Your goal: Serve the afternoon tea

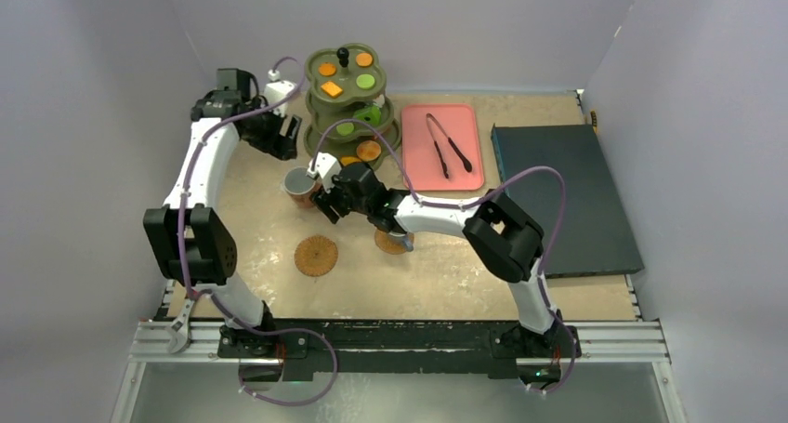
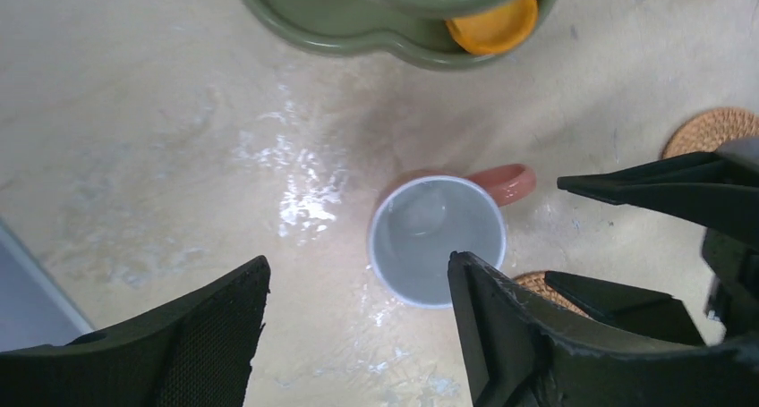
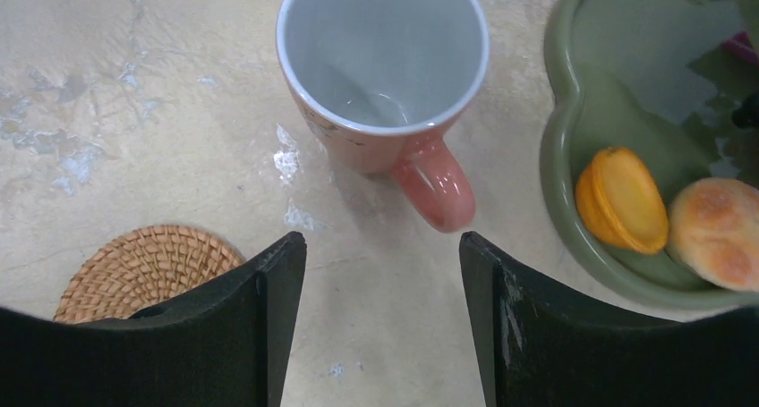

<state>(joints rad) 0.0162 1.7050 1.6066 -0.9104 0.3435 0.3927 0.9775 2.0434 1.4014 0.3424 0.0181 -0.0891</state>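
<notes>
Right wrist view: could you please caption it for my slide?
Open right gripper faces empty terracotta cup beside olive stand.

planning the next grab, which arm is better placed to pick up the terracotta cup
Probably right: the right pincer is open, facing the handle of the terracotta cup, with a coaster close by.

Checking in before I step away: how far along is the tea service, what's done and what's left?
Done: pastries sit on the stand. In hand: the right end effector and left end effector, both open, hover at the terracotta cup, which stands ungripped on the bare table. Left: setting it on the empty coaster.
</notes>
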